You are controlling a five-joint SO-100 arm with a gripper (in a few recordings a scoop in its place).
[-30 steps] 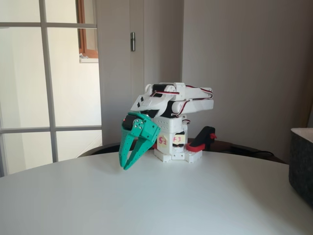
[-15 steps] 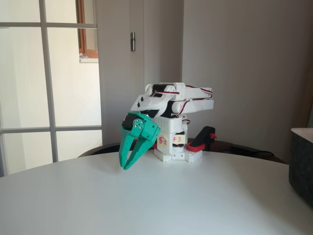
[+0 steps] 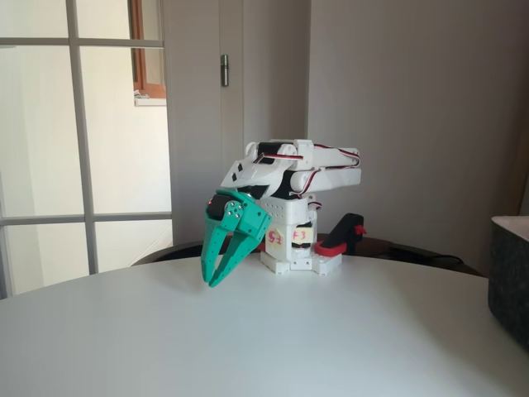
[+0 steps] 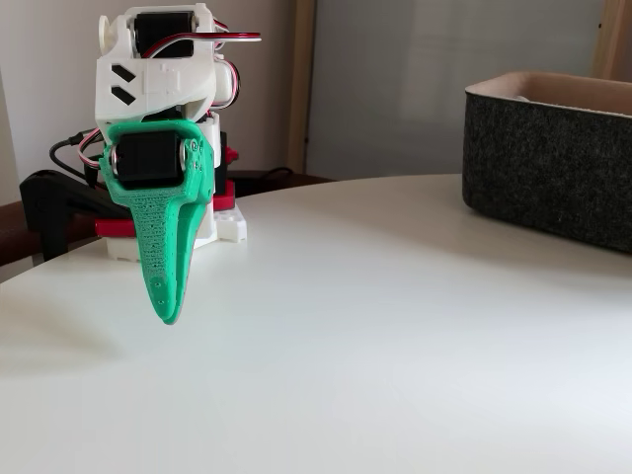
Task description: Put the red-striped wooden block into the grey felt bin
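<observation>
Green hand (image 3: 216, 279) hangs narrowly parted, empty, near table's (image 3: 264, 347) far edge. Grey felt bin (image 4: 553, 163) sits at right edge. Red-striped wooden block not located; find it first, then widen hand before descending.

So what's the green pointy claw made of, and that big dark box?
The green pointed tool looks like matte printed plastic, with a fine grainy surface. The dark grey bin looks like felt: fuzzy, speckled sides and a paler, soft-looking rim.
</observation>
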